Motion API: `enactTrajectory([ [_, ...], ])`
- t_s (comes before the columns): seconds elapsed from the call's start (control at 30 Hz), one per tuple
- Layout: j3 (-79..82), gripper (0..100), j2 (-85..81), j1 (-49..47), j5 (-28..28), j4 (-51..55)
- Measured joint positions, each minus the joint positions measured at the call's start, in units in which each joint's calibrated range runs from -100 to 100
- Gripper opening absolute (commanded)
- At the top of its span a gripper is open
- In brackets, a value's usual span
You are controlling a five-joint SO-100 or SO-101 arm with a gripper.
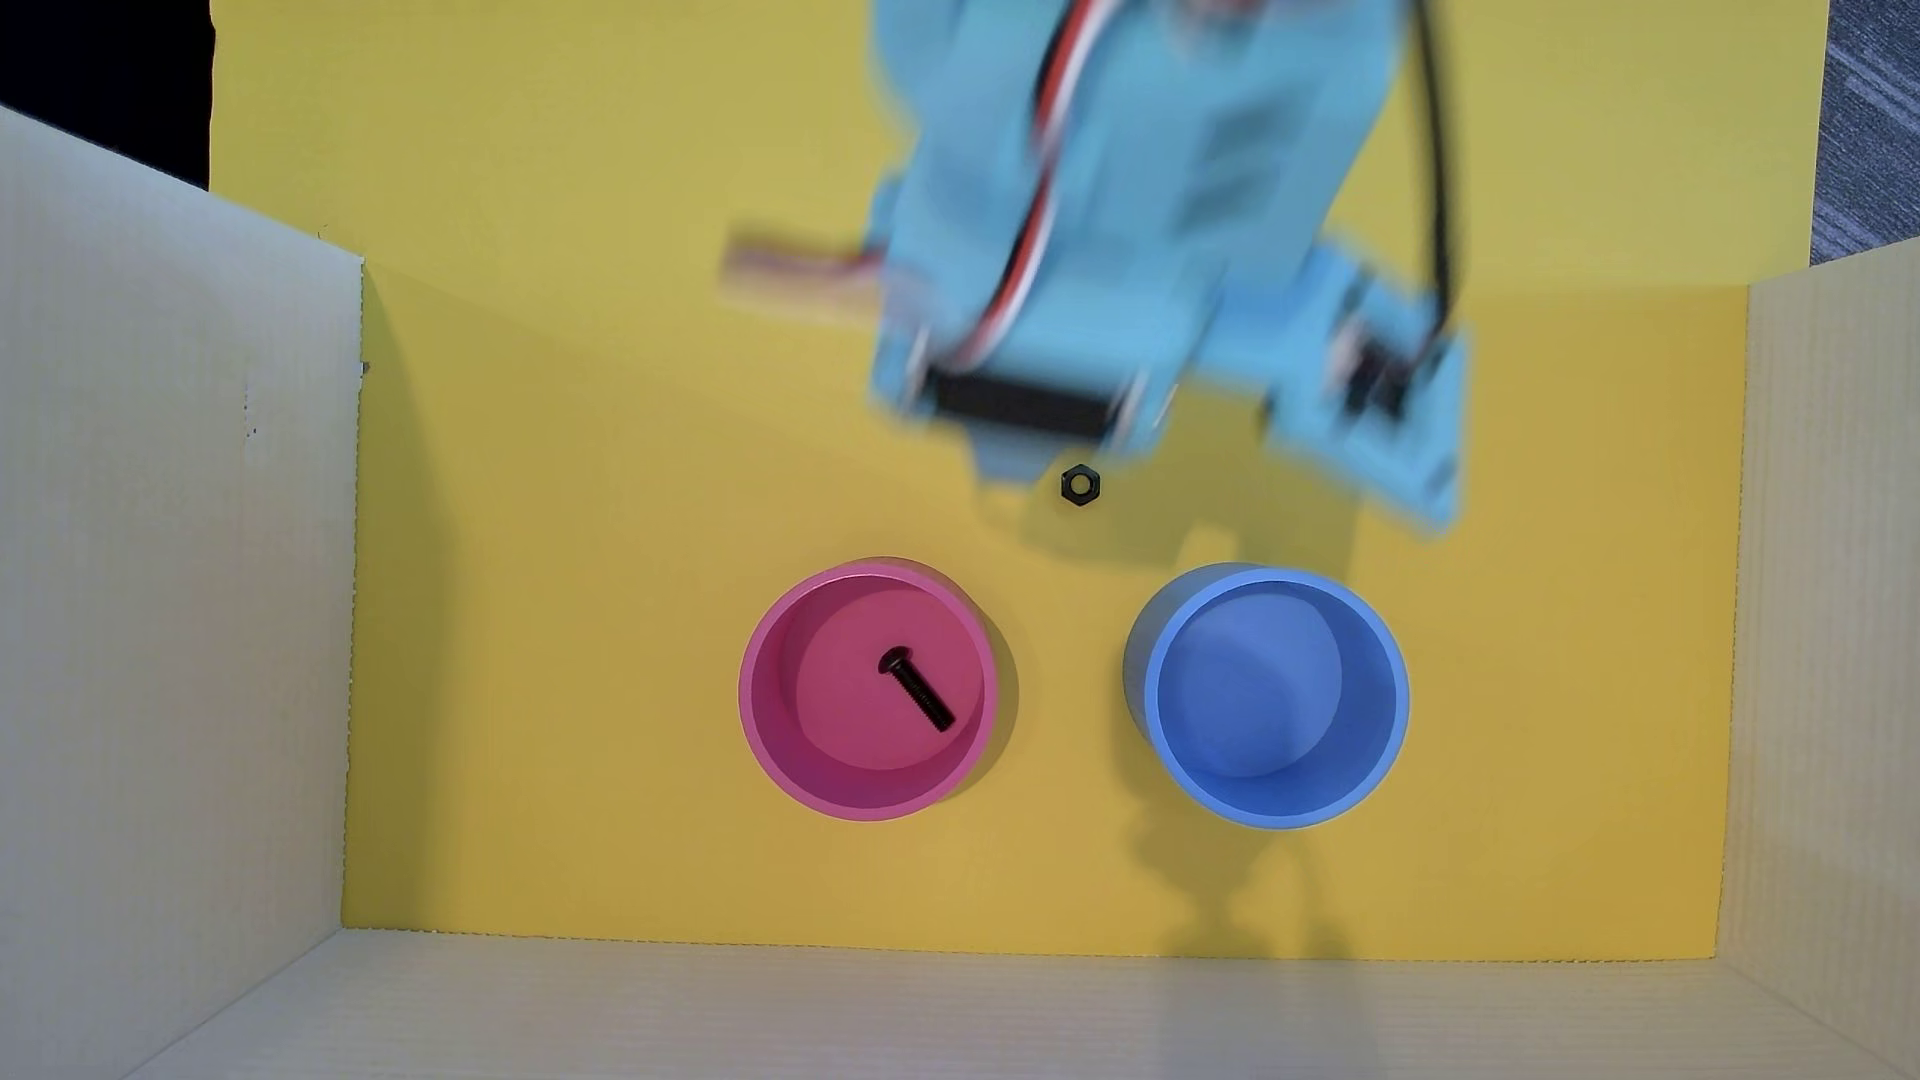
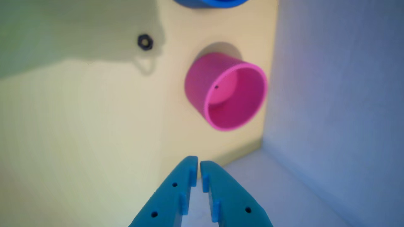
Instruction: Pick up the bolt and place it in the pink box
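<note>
The black bolt (image 1: 916,689) lies slanted on the flat bottom of the pink box (image 1: 764,717), a round magenta cup on the yellow floor. In the wrist view the pink box (image 2: 202,85) sits ahead of and apart from my gripper (image 2: 199,162), and only a small dark speck of the bolt (image 2: 216,87) shows inside it. The two teal fingers stand almost together with nothing between them, so the gripper is shut and empty. From overhead, the blurred light-blue arm (image 1: 1101,260) is above the cups, and it hides the fingertips.
A small black hexagonal nut (image 1: 1081,485) (image 2: 145,42) lies on the floor just below the arm. A blue cup (image 1: 1164,706) (image 2: 211,2) stands right of the pink one in the overhead view. White cardboard walls (image 1: 177,582) bound the yellow floor on three sides.
</note>
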Motion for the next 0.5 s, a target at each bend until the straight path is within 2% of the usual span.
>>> enactTrajectory([
  [0.5,53.4,1,-47.7,0.1,-0.1,-22.5],
])
